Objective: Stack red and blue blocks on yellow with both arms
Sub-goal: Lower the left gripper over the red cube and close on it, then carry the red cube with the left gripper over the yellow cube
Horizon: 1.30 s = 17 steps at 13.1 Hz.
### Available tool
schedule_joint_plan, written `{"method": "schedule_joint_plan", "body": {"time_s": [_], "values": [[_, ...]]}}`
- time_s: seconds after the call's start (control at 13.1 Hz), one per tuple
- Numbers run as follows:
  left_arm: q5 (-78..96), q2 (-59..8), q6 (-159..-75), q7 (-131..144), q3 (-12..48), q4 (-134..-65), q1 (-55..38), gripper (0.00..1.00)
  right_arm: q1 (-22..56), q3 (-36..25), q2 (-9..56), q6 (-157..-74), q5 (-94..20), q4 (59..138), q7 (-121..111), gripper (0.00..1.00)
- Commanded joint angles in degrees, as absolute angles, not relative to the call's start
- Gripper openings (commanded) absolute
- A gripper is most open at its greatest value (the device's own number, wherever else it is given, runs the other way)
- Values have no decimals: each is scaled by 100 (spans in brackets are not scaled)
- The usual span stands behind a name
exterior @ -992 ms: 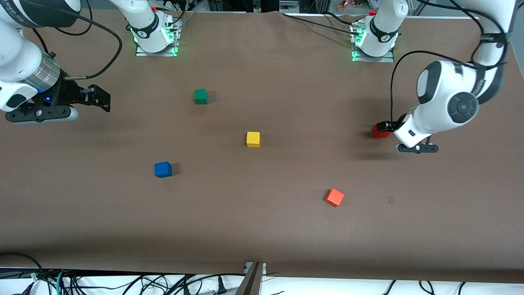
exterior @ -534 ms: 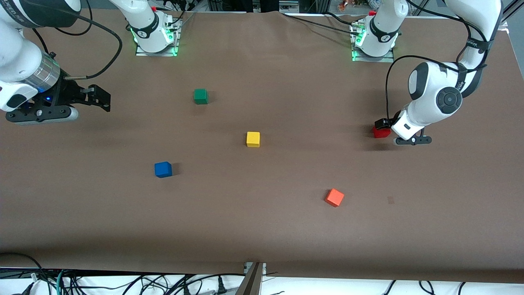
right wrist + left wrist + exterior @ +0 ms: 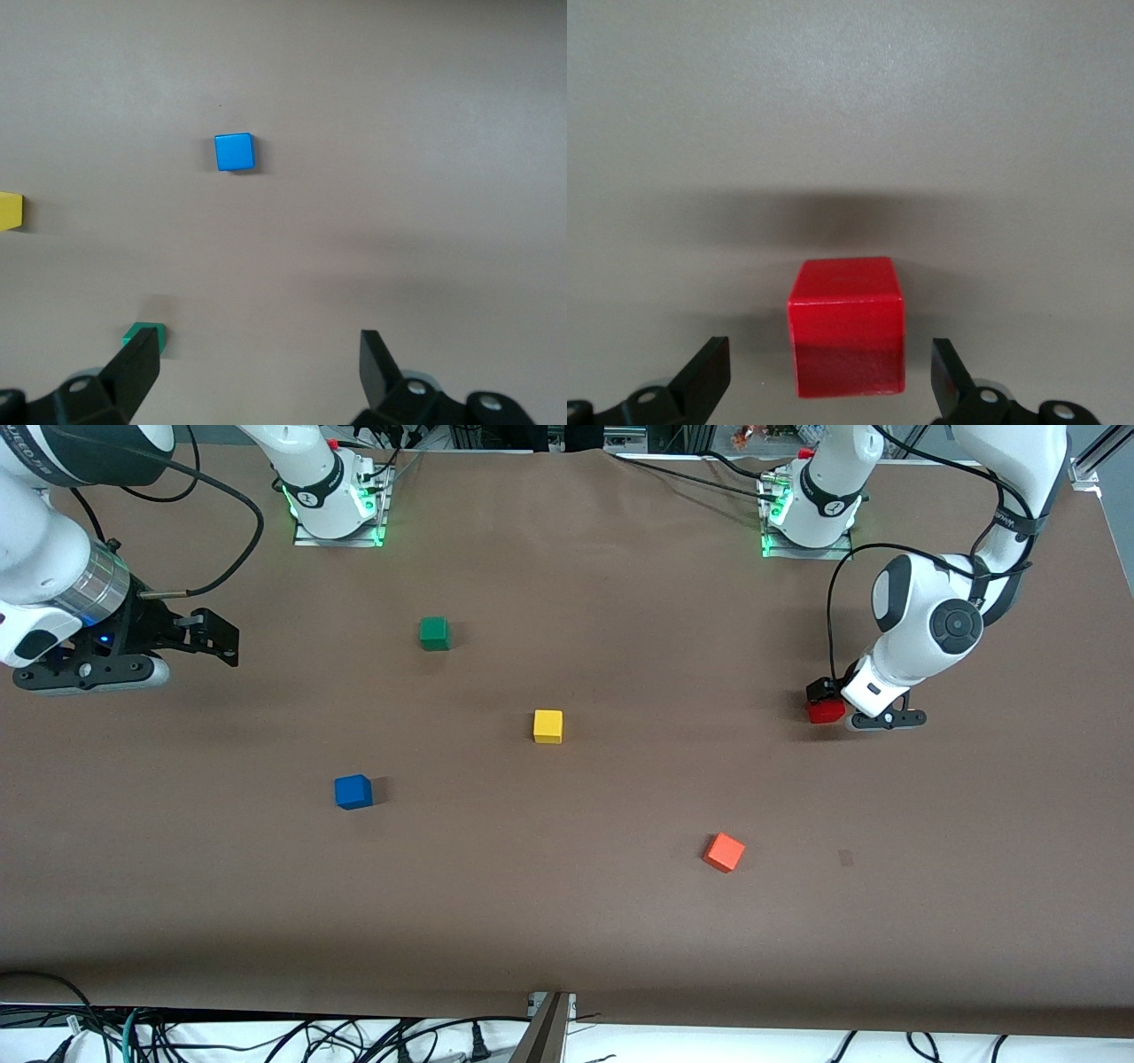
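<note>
Orange-red cube [image 3: 724,852] is lying nearest the front cam, not a task item. Blue block [image 3: 353,791] is sitting next, toward R arm's end of the surface [image 3: 567,921]; yellow cube [image 3: 547,726] approx mid-surface, nothing on it yet. Red block [image 3: 825,711] is resting on the surface toward L arm's end, and the left pincer [image 3: 830,376] is hanging low w/ fingers spread wide, one each side of the red block, gaps on both sides, not touching, nothing held. Key relation: block is sitting centred between the fingers, faces approx square to them, so closing looks like next step. Green cube [image 3: 434,633] is sitting farthest. Right pincer [image 3: 259,376] is waiting, open and empty, over R arm's end; blue block is lying nearer R arm.
</note>
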<state>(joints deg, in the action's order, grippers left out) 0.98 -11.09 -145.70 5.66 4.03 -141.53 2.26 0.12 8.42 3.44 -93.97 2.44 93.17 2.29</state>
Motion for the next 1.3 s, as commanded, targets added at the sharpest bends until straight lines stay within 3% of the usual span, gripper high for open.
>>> {"method": "schedule_joint_plan", "body": {"time_s": [0.0, 0.61, 0.69, 0.99, 1.07, 1.22], "values": [[193, -1264, -14940, 606, 413, -14203, 167, 100, -9, 861, 352, -9308, 229, 9237, 290, 100], [211, -1275, -15056, 844, 413, -14203, 26, 100, -9, 861, 352, -9308, 229, 9237, 290, 100], [211, -1231, -14986, 792, 422, -14203, 35, 77, -9, 861, 352, -9308, 229, 9237, 290, 100], [202, -1143, -14836, 650, 413, -14212, 105, 69, -9, 861, 351, -9308, 229, 9237, 290, 100], [202, -1143, -14836, 650, 413, -14212, 105, 64, -9, 861, 343, -9308, 229, 9237, 290, 100], [202, -1143, -14827, 659, 413, -14203, 105, 43, -9, 861, 343, -9308, 229, 9237, 290, 100]]}}
